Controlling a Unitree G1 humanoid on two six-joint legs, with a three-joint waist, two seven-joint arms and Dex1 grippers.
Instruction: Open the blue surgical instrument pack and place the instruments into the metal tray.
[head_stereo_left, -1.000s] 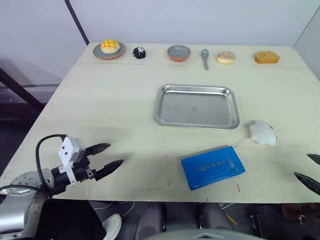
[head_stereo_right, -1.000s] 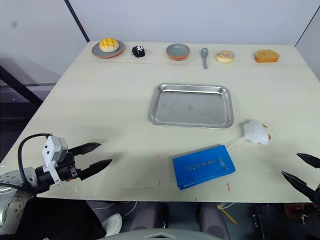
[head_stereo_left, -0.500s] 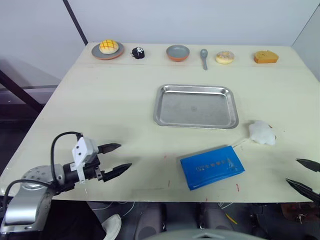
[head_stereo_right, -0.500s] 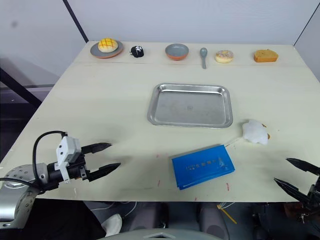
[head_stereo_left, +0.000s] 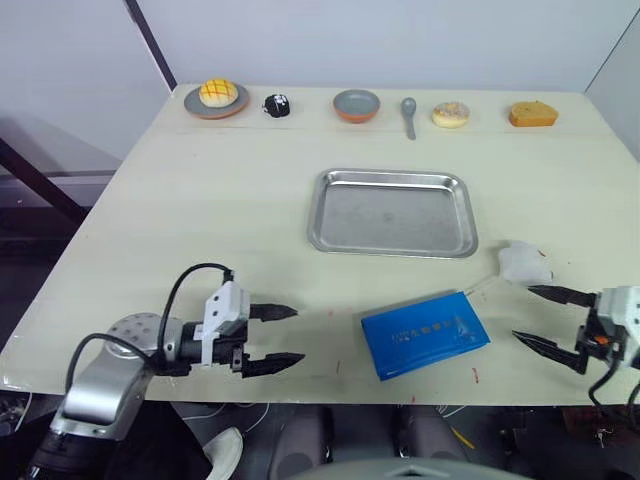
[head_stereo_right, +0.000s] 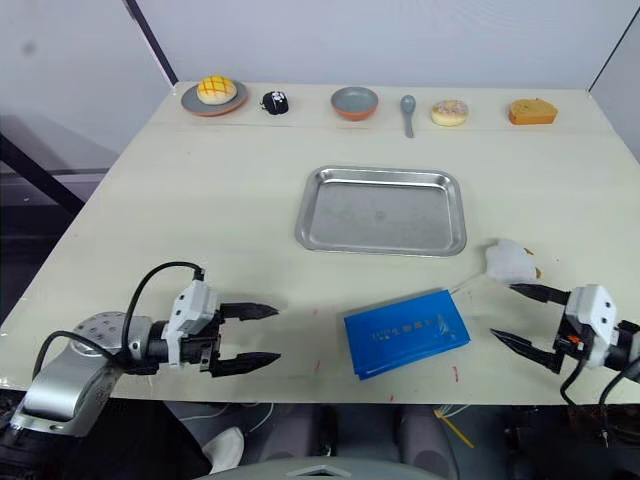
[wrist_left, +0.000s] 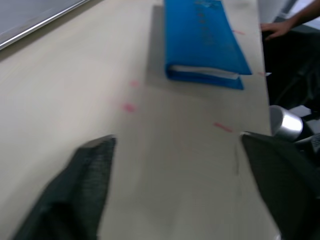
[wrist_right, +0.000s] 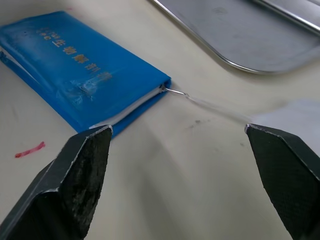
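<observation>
- Down at the near edge of the table (head_stereo_left: 230, 215), the left gripper (head_stereo_left: 282, 338) sits low over the wood, fingers spread wide and holding nothing, pointing right toward the pack.
- Over on the near right, the right gripper (head_stereo_left: 548, 318) is just the same: fingers wide apart, empty, aimed left at the pack.
- Between the two lies the blue pack (head_stereo_left: 425, 333), flat on the table near the front edge, closed, turned at a slight angle; a pale lining shows along its edge in the right wrist view (wrist_right: 80, 70).
- A thin pale cord runs from the pack's far right corner to the white soft toy (head_stereo_left: 523, 266), which lies just beyond the right gripper's far finger.
- A few small red marks dot the wood around the pack.
- Past the pack, in the middle of the table, there's the metal tray (head_stereo_left: 392, 212), shiny and bare inside, well apart from both grippers.
- No tools are out in view; the pack is shut.
- Along the far edge, left to right: a yellow bun on a grey plate (head_stereo_left: 218, 101), a small black object (head_stereo_left: 277, 105), a round grey bowl (head_stereo_left: 357, 105), a grey spoon (head_stereo_left: 409, 115), a doughnut (head_stereo_left: 451, 114) and an orange wedge of cake (head_stereo_left: 533, 114).
- In the left wrist view a person's hand (wrist_left: 277, 29) shows beyond the table's edge.
</observation>
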